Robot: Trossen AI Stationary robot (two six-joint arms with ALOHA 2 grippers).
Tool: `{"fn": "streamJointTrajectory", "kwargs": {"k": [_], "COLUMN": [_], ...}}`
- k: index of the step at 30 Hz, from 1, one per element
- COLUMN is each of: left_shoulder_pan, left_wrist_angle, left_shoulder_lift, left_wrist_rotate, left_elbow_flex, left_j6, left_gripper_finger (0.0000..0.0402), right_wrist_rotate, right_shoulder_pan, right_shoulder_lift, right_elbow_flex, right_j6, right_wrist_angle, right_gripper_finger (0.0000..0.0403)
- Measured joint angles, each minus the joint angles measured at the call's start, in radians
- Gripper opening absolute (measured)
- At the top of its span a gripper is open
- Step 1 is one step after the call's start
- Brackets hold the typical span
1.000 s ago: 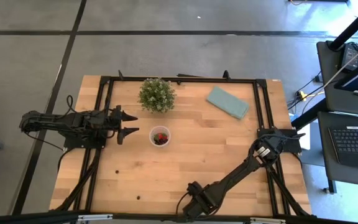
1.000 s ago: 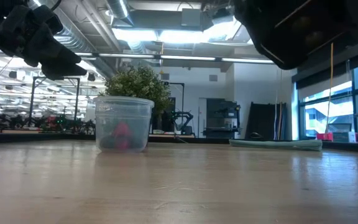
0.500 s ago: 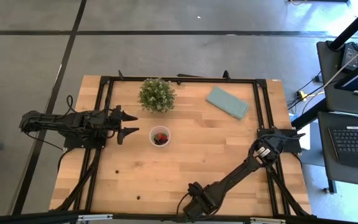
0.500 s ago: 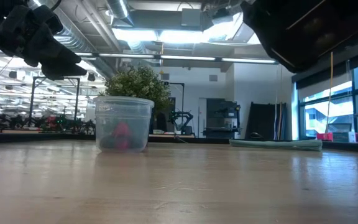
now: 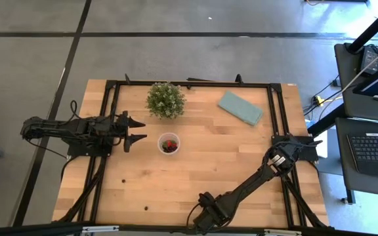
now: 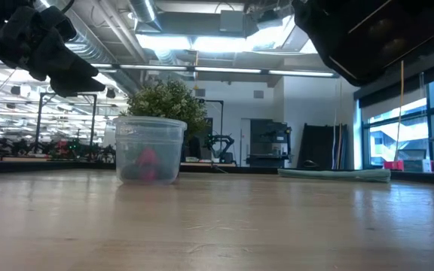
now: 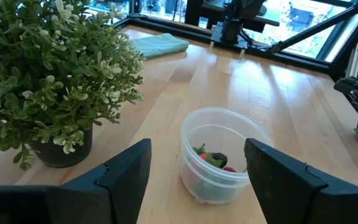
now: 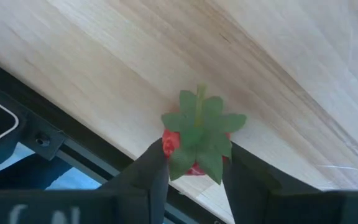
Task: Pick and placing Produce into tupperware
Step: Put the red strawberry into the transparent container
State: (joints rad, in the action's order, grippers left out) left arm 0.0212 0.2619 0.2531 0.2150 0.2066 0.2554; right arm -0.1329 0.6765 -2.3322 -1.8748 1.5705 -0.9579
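The tupperware (image 5: 168,143) is a small clear cup standing mid-table, with red and dark berries (image 7: 213,160) inside. My left gripper (image 5: 135,131) hovers open just left of it, its fingers showing on either side of the cup (image 7: 219,158) in the left wrist view, apart from it. At the table's near edge a red strawberry (image 8: 197,140) with a green top lies on the wood. My right gripper (image 5: 202,219) stands over it, closed on its sides. My right gripper pinches the strawberry's red body (image 8: 168,144) between its two fingers, just under the green leaves. The fingers (image 8: 148,174) come from above, pointing steeply down. The berry sits on the wood with its green top up, close to the table's near edge.
A bushy potted plant (image 5: 165,99) stands behind the cup at the far side. A flat teal cloth (image 5: 240,107) lies at the far right. A small dark speck (image 5: 151,208) sits on the wood near the front edge. Black frame rails (image 5: 112,105) border the table.
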Motion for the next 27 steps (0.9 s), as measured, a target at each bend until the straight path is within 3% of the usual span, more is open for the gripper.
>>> {"fn": "streamJointTrajectory", "kwargs": {"k": [16,27], "left_shoulder_pan": [0.0,0.0], "left_wrist_angle": [0.0,0.0], "left_shoulder_lift": [0.0,0.0], "left_wrist_rotate": [0.0,0.0], "left_elbow_flex": [0.0,0.0], "left_j6": [0.0,0.0], "left_gripper_finger": [0.025,0.025], "right_wrist_rotate": [0.042,0.225], "right_shoulder_pan": [0.0,-0.011], "right_shoulder_lift": [0.0,0.005], "right_elbow_flex": [0.0,-0.092], "right_j6": [-0.006,-0.05], "right_wrist_angle": [0.01,-0.046], "right_gripper_finger": [0.0128,0.0127]}}
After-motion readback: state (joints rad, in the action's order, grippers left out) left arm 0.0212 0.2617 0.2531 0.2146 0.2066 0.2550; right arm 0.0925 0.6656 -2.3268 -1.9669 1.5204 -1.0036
